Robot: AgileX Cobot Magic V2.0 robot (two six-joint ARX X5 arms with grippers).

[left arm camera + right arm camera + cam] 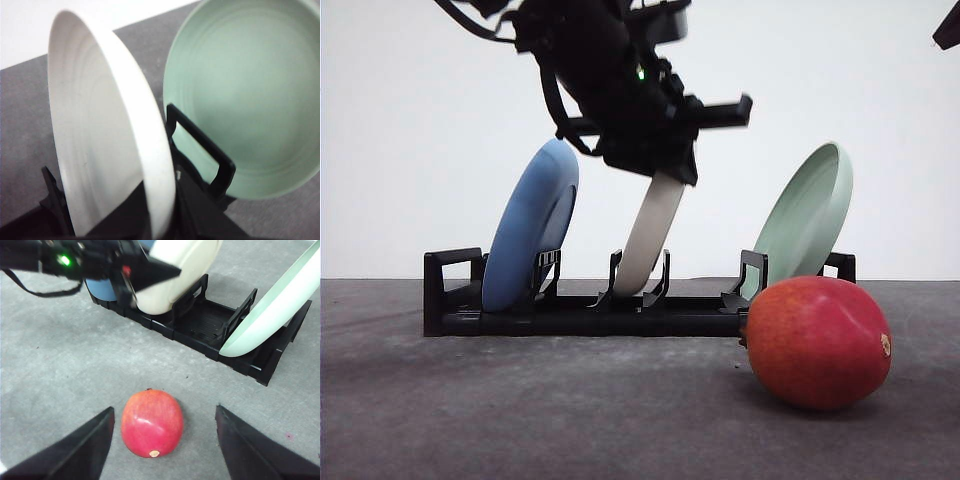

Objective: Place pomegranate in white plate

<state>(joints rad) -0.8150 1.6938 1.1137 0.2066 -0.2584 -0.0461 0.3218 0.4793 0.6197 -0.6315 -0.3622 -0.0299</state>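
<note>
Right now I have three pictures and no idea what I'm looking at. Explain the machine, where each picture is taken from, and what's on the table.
This is a robot with two arms, each ending in a two-fingered gripper. The front picture looks forward over a grey table. The other two come from cameras on the wrists.

A black rack holds three plates on edge: a blue plate, a white plate and a pale green plate. A pomegranate lies on the table in front of the rack.

The left gripper is at the top of the white plate; it grips the plate by its edge. The right gripper hangs open above the pomegranate, one finger each side, holding nothing.
</note>
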